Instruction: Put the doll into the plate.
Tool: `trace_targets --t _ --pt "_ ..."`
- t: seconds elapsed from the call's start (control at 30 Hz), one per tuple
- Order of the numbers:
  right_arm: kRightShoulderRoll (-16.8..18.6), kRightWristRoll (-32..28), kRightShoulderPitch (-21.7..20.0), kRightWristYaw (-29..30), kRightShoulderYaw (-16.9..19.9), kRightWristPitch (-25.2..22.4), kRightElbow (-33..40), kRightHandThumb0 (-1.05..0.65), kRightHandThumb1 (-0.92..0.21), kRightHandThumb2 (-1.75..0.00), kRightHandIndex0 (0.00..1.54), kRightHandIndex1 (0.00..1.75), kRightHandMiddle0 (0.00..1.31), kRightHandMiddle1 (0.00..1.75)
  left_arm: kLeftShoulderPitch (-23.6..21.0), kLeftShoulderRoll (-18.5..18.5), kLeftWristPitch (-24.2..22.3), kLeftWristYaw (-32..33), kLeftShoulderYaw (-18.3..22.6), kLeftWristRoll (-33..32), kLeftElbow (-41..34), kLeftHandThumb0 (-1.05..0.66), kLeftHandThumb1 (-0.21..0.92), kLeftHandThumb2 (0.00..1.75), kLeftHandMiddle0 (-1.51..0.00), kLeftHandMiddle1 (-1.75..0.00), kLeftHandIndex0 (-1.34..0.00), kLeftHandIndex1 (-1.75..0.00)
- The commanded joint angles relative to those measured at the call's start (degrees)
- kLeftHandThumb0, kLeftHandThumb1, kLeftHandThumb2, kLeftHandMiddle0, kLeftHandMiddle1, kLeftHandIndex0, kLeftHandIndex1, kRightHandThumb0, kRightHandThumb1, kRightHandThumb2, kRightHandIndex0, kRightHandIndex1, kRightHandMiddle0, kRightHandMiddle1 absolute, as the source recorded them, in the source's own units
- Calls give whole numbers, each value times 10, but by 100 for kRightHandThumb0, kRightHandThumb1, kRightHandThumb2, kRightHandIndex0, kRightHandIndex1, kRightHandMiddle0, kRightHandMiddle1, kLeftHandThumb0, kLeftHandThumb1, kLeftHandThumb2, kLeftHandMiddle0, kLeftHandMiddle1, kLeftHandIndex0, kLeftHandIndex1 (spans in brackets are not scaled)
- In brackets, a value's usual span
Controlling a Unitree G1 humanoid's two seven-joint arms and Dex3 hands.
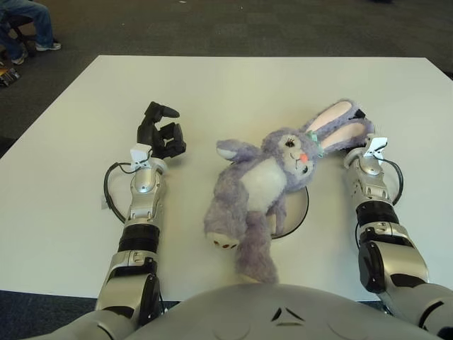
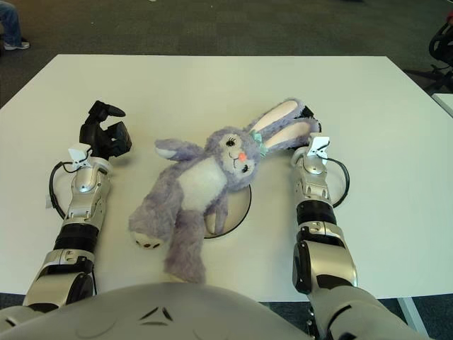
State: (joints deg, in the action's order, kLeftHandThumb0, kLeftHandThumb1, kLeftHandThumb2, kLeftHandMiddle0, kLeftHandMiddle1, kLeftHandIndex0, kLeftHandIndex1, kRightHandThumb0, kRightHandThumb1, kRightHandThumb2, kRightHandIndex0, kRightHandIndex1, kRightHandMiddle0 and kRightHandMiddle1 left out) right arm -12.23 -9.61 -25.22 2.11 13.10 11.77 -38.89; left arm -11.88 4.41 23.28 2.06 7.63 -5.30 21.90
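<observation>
Carpeted office (image 1: 233,28), seated person (image 1: 25,25)

a white tabletop (image 1: 233,88) spreads before me, dark carpet (image 1: 233,27) beyond it. at the far left corner i see someone's jeans-clad legs (image 1: 25,15) and shoe (image 1: 48,46).

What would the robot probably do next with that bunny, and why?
Probably nudge the doll further over the plate: only its middle covers it, with legs and head spilling onto the table. The right hand is behind the ears; the left hand shows left of the doll.
</observation>
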Motion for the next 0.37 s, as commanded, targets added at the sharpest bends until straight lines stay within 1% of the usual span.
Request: trace_targets --t 0.0,0.07,0.17,0.33 --pt "15 -11 20 -2 8 -27 0 -1 -28 -133 60 175 49 165 60 -35 -22 2 -8 -3 22 -42 49 110 -118 -175 -47 -175" --pt "17 -11 21 -1 10 -30 3 -1 -28 -133 60 175 49 165 61 -34 -32 -1 -10 -5 18 -42 49 110 -118 -175 -47 -175" --pt "22 -13 22 -1 15 -33 6 -1 -28 -133 60 175 50 164 64 -30 -58 -15 -14 -11 7 -42 49 110 -116 -175 -47 -175" --pt "28 -14 22 0 19 -38 11 -1 -28 -132 61 175 52 161 66 -27 -76 -26 -15 -19 -3 -42 50 109 -114 -175 -47 -175"
